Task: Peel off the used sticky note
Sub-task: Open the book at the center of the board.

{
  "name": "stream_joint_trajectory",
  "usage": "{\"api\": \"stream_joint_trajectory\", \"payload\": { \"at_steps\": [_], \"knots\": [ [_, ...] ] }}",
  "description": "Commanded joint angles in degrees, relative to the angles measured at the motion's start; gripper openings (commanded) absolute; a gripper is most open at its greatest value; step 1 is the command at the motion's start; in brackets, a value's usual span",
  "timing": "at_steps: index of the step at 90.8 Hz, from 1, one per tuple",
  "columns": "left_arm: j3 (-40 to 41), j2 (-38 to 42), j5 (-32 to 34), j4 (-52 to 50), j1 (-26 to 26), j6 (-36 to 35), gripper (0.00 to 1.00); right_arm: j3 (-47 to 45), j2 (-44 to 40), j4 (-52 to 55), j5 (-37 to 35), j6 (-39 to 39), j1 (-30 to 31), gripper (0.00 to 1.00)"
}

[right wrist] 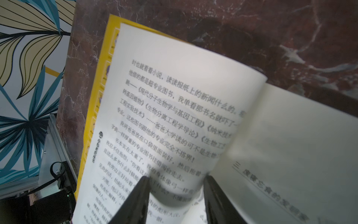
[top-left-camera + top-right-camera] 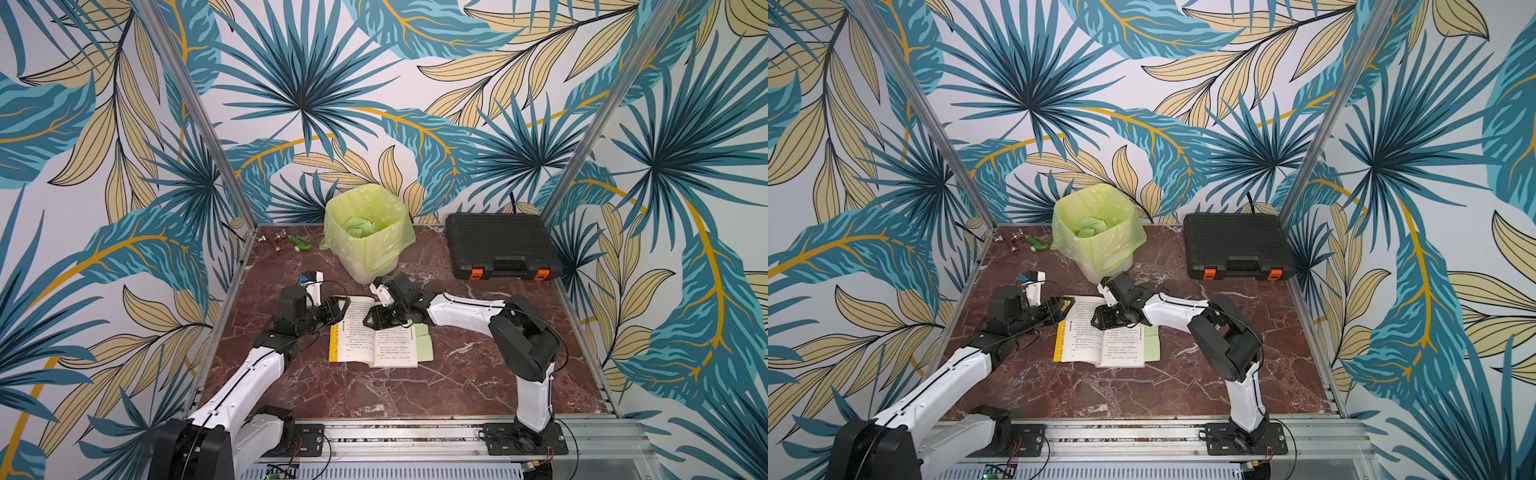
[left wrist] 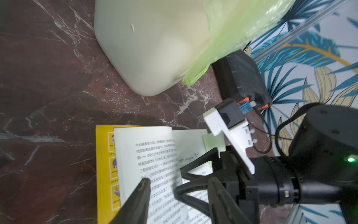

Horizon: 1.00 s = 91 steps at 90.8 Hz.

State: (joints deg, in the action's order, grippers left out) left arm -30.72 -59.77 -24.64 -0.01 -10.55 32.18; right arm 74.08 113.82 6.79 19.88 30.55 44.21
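Pale green paper marks the sticky note (image 2: 424, 347), jutting from the outer edge of the right-hand page of an open book (image 2: 357, 340) on the marbled bench (image 2: 415, 390); its inner part is hidden under the page, and whether it is one sheet or two is unclear. The right gripper (image 1: 175, 180), jaws apart, straddles a bulging, blurred page near the spine, contact hard to judge, while the left gripper (image 3: 178, 182), jaws also apart and holding nothing, hovers at the book's far left corner. Behind, a lined bin (image 2: 361, 274) holds green scraps beside a black tool case (image 2: 500, 245).
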Motion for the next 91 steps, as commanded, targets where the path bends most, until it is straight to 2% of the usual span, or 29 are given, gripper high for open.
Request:
{"api": "stream_joint_trajectory", "payload": {
  "at_steps": [1, 12, 25, 46, 65, 91],
  "knots": [
    [-1.47, -0.31, -3.28, -2.8, -1.31, -1.42, 0.37, 1.62, 2.44, 0.51, 0.85, 0.53, 0.62, 0.45],
    [-1.36, -2.54, -4.4, -2.54, -4.01, -1.64, 0.3, 2.49, 3.33, 0.42, 1.17, 0.87, 0.65, 0.38],
    [-0.2, -5.89, -5.0, 0.67, -6.76, -0.42, 0.29, 2.7, 3.86, 0.0, 1.22, 1.51, 0.75, 0.34],
    [1.27, -13.6, -5.93, 5.77, -7.11, -0.05, 0.29, 1.82, 3.15, -1.15, 1.13, 2.22, 0.73, 0.29],
    [0.89, -18.26, -5.25, 6.4, -7.05, -1.42, 0.28, 0.76, 0.17, 1.13, -1.3, 0.51, 0.21, 0.32],
    [-0.81, -21.54, -3.93, 5.3, -7.1, -2.96, 0.28, -3.34, -9.04, 8.12, -4.57, -3.97, -5.54, 0.42]
  ]
}}
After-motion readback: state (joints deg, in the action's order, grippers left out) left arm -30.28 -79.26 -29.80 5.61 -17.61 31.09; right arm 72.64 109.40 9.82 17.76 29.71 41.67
